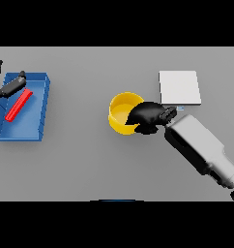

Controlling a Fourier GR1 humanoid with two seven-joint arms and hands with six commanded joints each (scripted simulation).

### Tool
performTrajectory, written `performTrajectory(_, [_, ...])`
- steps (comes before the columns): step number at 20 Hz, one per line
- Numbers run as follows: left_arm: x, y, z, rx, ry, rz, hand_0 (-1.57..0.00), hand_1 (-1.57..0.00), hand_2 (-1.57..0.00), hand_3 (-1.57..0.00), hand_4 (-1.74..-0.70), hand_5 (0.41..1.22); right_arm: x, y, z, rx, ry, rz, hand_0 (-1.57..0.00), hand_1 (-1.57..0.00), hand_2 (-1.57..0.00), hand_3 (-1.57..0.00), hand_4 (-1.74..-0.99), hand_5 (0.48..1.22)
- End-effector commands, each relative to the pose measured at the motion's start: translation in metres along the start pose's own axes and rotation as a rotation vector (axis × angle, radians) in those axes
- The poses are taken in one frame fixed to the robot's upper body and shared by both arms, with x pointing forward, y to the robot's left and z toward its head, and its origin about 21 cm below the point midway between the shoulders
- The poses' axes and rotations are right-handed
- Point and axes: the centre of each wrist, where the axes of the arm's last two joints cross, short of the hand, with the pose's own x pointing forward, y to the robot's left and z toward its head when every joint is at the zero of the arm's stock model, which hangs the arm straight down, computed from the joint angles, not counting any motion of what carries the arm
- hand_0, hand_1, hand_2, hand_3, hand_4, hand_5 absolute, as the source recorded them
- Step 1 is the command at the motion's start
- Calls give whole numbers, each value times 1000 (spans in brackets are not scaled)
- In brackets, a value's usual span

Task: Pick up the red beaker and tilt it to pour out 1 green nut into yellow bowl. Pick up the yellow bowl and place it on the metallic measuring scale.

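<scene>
The yellow bowl stands near the table's middle. My right hand covers its right rim, fingers curled over the edge and down its side. The bowl's inside looks plain yellow where it shows, with no green nut visible. The metallic scale, a pale square plate, lies just behind and to the right of that hand. Far left, the red beaker lies on its side in a blue tray. My left hand hovers over the tray's back left corner, fingers straight and spread, holding nothing.
The blue tray's walls stand at the left edge of the table. My right forearm stretches from the lower right toward the bowl.
</scene>
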Motion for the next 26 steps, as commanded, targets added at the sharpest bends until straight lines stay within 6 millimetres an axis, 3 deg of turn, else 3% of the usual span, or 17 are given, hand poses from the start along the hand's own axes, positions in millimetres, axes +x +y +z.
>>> performTrajectory(1, [2,1,1,-1,-8,3,1,1,1,1,-801,724,0,-6,7,-19,-14,2,-1534,-1531,-1490,-1192,-1729,1212])
performTrajectory(4, [3,-2,-1,-6,-4,-3,1,1,1,1,-798,721,-1,-25,28,-31,9,27,-1552,-1551,-1506,-1377,-1731,1216])
performTrajectory(8, [5,-2,-2,-15,-13,-2,1,1,1,1,-800,722,3,-50,46,-80,66,44,-1563,-1563,-1544,-1308,-1724,1219])
performTrajectory(14, [5,5,-2,1,-19,-3,1,1,1,1,-800,723,-1,-56,70,-109,101,54,-1569,-1569,-1564,-1238,-1719,1220])
performTrajectory(16, [6,3,-1,-3,-16,9,1,1,1,1,-809,735,-10,-65,78,-147,137,81,-1570,-1570,-1567,-1318,-1720,1220])
performTrajectory(19, [2,4,4,3,-11,-12,1,1,1,1,-802,737,-31,-75,92,-183,211,76,-1570,-1570,-1569,-1274,-1719,1221])
performTrajectory(26, [11,5,10,6,19,-4,1,1,1,1,-828,765,-83,-68,96,-223,348,-33,-1571,-1571,-1571,-1193,-1720,1221])
